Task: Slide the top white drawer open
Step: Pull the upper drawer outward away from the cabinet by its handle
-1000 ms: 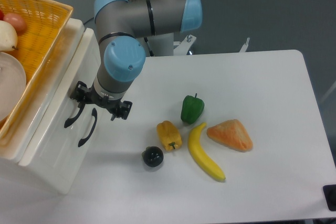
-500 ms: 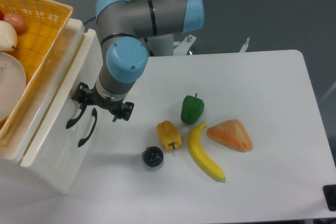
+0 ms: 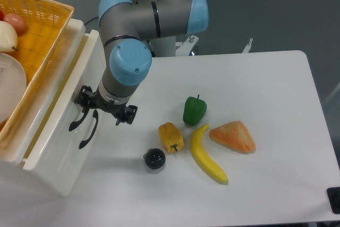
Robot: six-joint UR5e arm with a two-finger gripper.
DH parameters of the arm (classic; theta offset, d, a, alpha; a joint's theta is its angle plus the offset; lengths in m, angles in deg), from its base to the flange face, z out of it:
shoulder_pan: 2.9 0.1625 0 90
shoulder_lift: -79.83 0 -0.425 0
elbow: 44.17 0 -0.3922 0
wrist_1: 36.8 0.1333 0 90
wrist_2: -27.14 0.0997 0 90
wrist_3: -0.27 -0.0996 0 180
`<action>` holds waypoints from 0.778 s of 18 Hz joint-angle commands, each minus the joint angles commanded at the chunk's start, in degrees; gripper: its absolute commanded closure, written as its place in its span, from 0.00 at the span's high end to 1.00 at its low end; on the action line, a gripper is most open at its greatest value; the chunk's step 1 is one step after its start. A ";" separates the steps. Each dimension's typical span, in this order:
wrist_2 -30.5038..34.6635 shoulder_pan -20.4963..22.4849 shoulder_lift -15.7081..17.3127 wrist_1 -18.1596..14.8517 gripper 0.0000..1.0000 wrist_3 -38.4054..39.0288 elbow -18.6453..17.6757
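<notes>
The top white drawer (image 3: 56, 91) is showing glossy white plastic, its curved handle (image 3: 77, 119) smooth black. The basket (image 3: 45, 27) is looking like woven yellow plastic mesh. The banana (image 3: 206, 155) and green pepper (image 3: 194, 110) are gleaming like smooth plastic on the matt white table (image 3: 265, 104).

White worktop (image 3: 265, 78) carries white cabinet (image 3: 58, 163) at jaws' left. Right of jaws: green pepper (image 3: 194, 110), yellow pepper (image 3: 171, 137), banana (image 3: 207, 155), orange wedge-shaped piece (image 3: 233, 136). Below-right of jaws: small black round item (image 3: 154, 158).
</notes>
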State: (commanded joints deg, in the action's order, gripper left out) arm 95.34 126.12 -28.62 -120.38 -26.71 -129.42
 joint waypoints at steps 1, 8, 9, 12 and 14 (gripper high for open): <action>-0.09 0.26 0.00 0.00 1.00 0.00 0.00; 0.00 0.97 0.00 0.00 1.00 -0.18 0.70; 0.00 1.23 0.00 0.00 1.00 -0.18 0.70; 0.09 1.23 -0.09 0.09 1.00 -0.18 0.70; 1.92 1.23 -0.17 -0.17 1.00 -0.26 0.70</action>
State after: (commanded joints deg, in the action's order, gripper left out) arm 97.27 127.35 -28.80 -120.55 -26.97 -128.72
